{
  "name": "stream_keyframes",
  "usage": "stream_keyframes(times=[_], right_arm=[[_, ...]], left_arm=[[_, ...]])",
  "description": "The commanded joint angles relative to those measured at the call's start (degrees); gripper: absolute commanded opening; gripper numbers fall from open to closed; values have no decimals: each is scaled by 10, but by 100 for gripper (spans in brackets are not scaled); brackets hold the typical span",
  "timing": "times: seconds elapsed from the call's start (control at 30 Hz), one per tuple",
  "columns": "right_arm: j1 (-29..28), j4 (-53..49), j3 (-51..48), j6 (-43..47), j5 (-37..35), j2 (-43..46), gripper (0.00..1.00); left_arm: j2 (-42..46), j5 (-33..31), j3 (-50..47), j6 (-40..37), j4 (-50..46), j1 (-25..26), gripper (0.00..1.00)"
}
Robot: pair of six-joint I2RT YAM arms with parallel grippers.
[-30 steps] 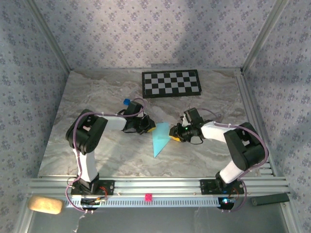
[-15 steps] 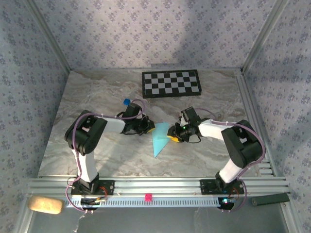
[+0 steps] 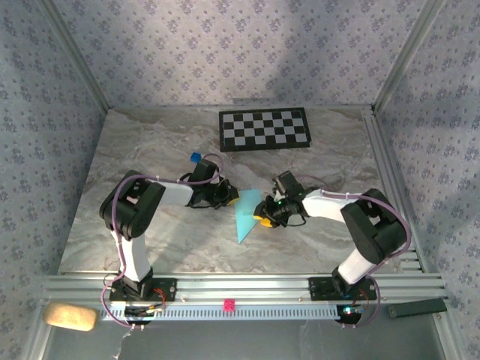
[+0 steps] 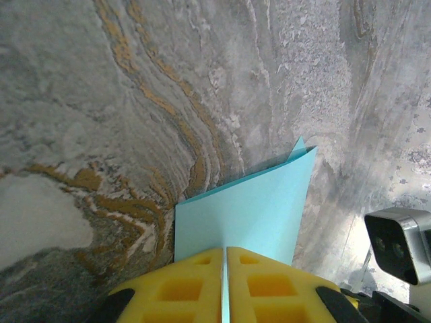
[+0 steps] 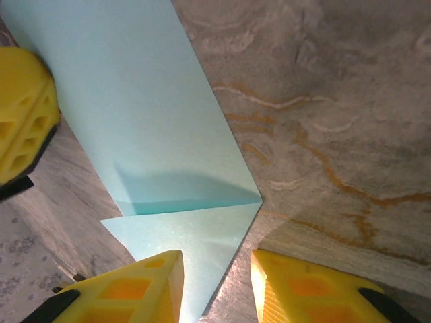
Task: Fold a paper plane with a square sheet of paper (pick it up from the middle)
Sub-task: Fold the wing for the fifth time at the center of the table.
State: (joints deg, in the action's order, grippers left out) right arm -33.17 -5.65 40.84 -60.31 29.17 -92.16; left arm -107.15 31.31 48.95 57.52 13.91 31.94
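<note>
With the left end effector (image 4: 224,254) clamped on the square sheet of paper (image 4: 250,205), the right end effector (image 5: 215,264), jaws apart astride its folded corner, should close squarely without dragging.

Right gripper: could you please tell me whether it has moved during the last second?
Yes. Judged against the fixed checkerboard, the right gripper has shifted left and slightly nearer, closing in on the paper.

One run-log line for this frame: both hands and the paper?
left hand: shut on folded blue paper | right hand: open, straddling its corner | paper: one flap folded over, plane unfinished
</note>
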Motion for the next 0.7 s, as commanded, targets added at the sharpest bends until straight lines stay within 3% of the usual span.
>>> stream_keyframes(times=[0.0, 0.67], right_arm=[[-9, 26, 5, -19, -10, -24, 34], [-24, 33, 24, 47, -54, 0, 34]], left_arm=[[-9, -17, -21, -8, -49, -6, 10], [-8, -17, -16, -13, -55, -5, 10]])
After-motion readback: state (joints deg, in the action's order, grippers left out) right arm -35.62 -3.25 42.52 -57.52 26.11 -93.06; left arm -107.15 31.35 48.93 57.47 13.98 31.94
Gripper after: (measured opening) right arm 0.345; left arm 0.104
